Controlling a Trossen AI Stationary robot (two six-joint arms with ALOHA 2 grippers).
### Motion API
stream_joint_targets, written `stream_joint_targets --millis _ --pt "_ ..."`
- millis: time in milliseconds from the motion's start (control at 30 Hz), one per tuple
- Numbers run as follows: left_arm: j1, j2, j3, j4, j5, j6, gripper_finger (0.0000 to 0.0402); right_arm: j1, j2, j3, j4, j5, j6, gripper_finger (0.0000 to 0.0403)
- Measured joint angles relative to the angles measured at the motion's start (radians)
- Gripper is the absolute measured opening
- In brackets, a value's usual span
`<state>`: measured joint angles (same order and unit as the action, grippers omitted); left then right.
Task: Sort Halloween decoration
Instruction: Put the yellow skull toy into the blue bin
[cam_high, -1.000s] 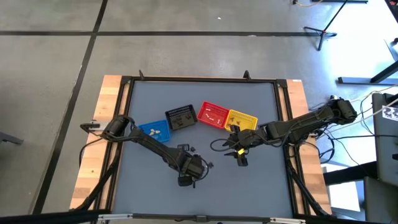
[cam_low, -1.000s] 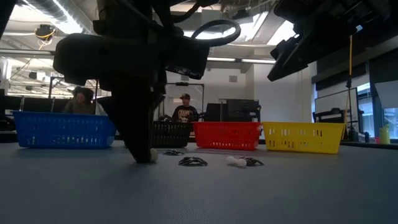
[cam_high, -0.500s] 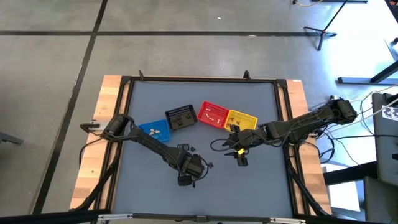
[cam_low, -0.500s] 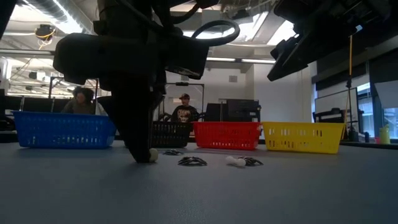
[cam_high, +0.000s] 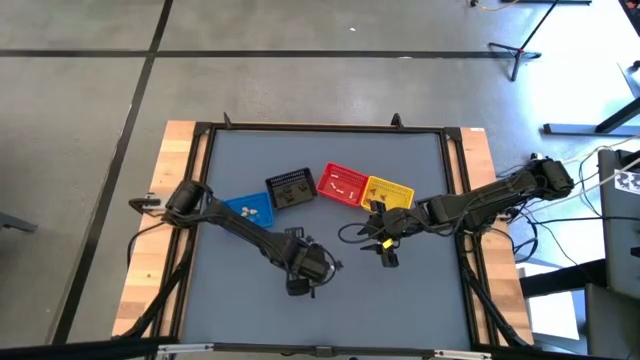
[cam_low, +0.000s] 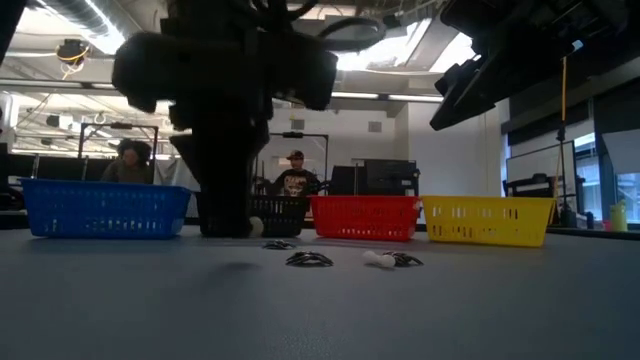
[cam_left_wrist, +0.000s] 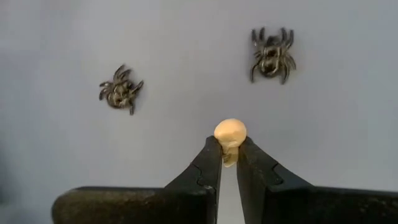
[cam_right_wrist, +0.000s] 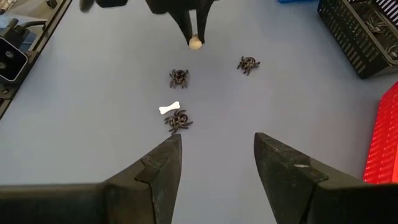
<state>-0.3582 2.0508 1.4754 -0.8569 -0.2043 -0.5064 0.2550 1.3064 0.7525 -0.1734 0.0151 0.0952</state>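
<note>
A small cream skull (cam_left_wrist: 230, 132), one of the Halloween decorations, hangs just above the grey table with my left gripper (cam_left_wrist: 229, 155) shut on it. In the low view the skull (cam_low: 255, 227) is clear of the tabletop. Two dark spiders (cam_left_wrist: 121, 92) (cam_left_wrist: 272, 55) lie flat on the table beyond it. A third spider (cam_right_wrist: 178, 120) and a white bone (cam_right_wrist: 169, 108) lie nearer my right gripper (cam_right_wrist: 217, 146). It hovers open above the table right of centre, with nothing between its fingers. My left gripper pinches the skull's narrow lower end (cam_left_wrist: 229, 154) between its two fingertips (cam_left_wrist: 211, 155). The round crown sticks out past the tips. The fingers come from above, pointing steeply down. The skull is lifted clear of the table.
Four small baskets stand in a row behind the trinkets: blue (cam_high: 248, 209), black (cam_high: 291, 188), red (cam_high: 341, 182) and yellow (cam_high: 390, 192). Bare grey table (cam_high: 400, 300) lies toward the near edge. People sit in the room beyond the table.
My left gripper has risen, still shut on the skull. The skull was close to the tabletop and now hangs clear above it. The spiders and the bone have stayed where they were.
</note>
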Motion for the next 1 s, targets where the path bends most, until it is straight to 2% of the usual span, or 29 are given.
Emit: stream_joint_targets --millis 333,567,667,767,1000 --pt "0.031 -0.090 0.001 -0.135 -0.019 0.012 0.0020 0.000 0.000 -0.001 -0.001 0.000 0.000 0.0200" --pt "0.069 -0.183 0.002 -0.337 -0.028 0.046 0.0020 0.000 0.000 -0.001 0.001 0.000 0.000 0.0200" --pt "0.085 -0.232 -0.005 -0.443 -0.076 0.047 0.0020 0.000 0.000 -0.001 0.000 0.000 0.000 0.0200" --pt "0.099 -0.294 -0.059 -0.501 -0.117 0.039 0.0020 0.000 0.000 -0.001 0.000 0.000 0.000 0.0200" --pt "0.131 -0.460 -0.320 -0.432 -0.125 -0.031 0.0020 0.000 0.000 -0.001 0.001 0.000 0.000 0.0200"
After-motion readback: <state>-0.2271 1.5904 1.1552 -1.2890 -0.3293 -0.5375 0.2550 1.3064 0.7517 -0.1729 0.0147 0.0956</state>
